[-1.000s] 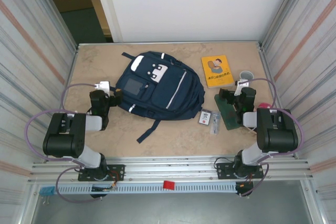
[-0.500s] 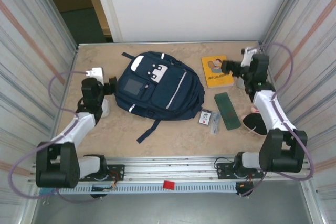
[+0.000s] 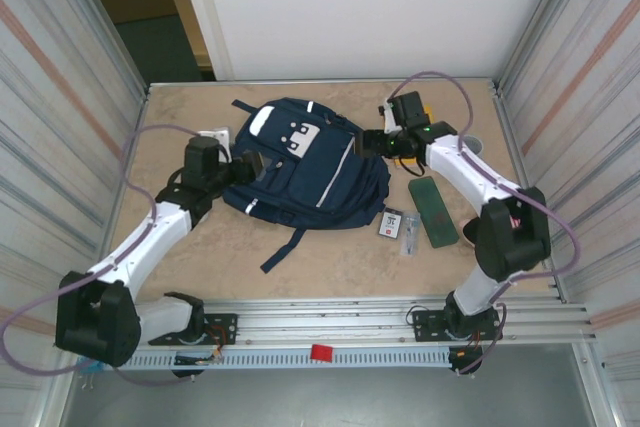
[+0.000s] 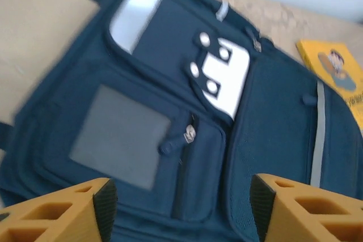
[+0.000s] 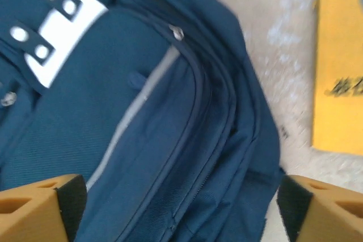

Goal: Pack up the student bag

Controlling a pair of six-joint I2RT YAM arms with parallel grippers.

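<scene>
Both arms have swung inward onto the student bag [image 3: 300, 172], which lies flat mid-table. The left gripper [image 3: 250, 164] is at its left edge and the right gripper [image 3: 371, 143] at its far right edge, both spread wide and grasping nothing. The right arm hides most of the yellow book [image 5: 340, 66]. Both wrist views are blurred.

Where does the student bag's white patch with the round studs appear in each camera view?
Top external: white patch, picture centre, near the student bag's top.
Left wrist: white patch, upper middle.
Right wrist: white patch, upper left.
Shared landmark: pale stripe running beside it.
</scene>
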